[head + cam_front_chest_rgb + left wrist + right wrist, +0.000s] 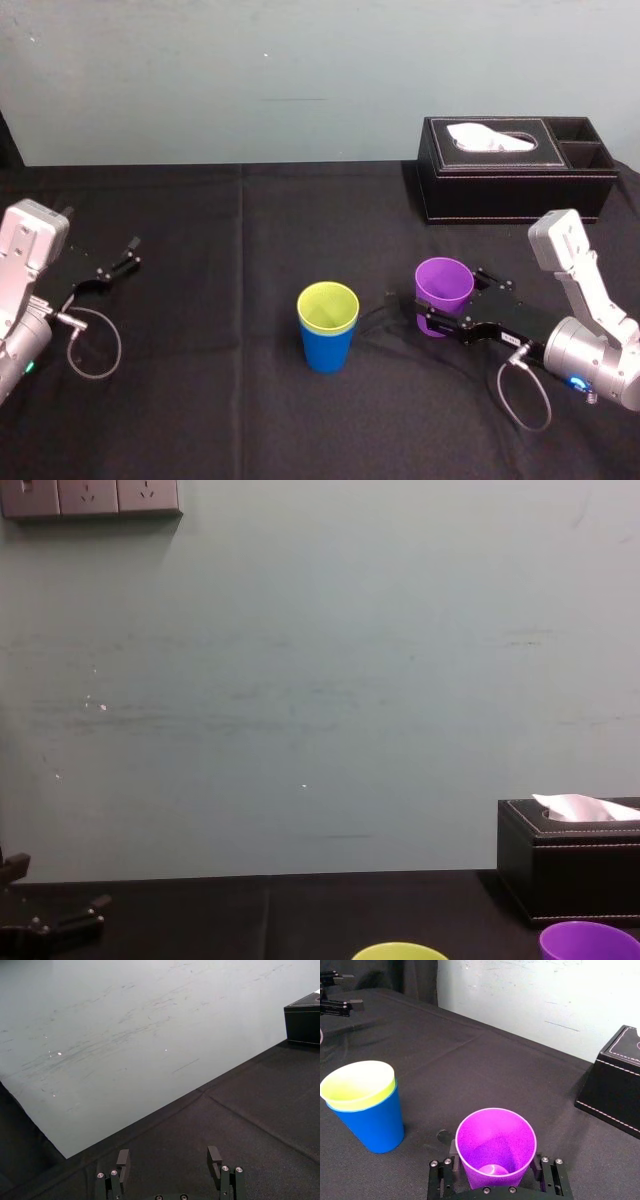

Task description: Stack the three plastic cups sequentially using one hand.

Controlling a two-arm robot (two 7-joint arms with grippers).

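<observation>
- One wide counter (240, 420) draped in black cloth carries everything. A seam in the cloth runs from back to front a little left of the middle.
- One pale grey-green wall (300, 80), scuffed and scratched, stands behind the counter's far edge. The chest view shows a row of grey wall sockets (90, 498) at its upper left.
- One black leather rectangular tissue box (500, 190) with pale stitching sits at the back right of the counter, near the wall. A white tissue (490, 137) rises from its slot, and two open compartments lie at its right end.
- The right hand (432, 305) is a black two-finger gripper with a pale grey module on its wrist. It reaches in low over the counter right of centre, in front of the tissue box. Its thin fingers are closing on opposite sides of a cup.
- The left hand (132, 252), of the same build, hangs at the far left, well apart from all the cups. Its fingers are spread apart with nothing between them.
- One bright blue tapered plastic cup (328, 350) stands upright near the counter's centre, to the left of the right hand and clear of it.
- One yellow-green tapered plastic cup (328, 305) is nested inside the blue one, its rim just above the blue rim.
- One bright purple tapered plastic cup (445, 282) sits mouth up between the right hand's fingers, near the blue and yellow-green pair but not touching them. Whether its base touches the cloth I cannot tell.
</observation>
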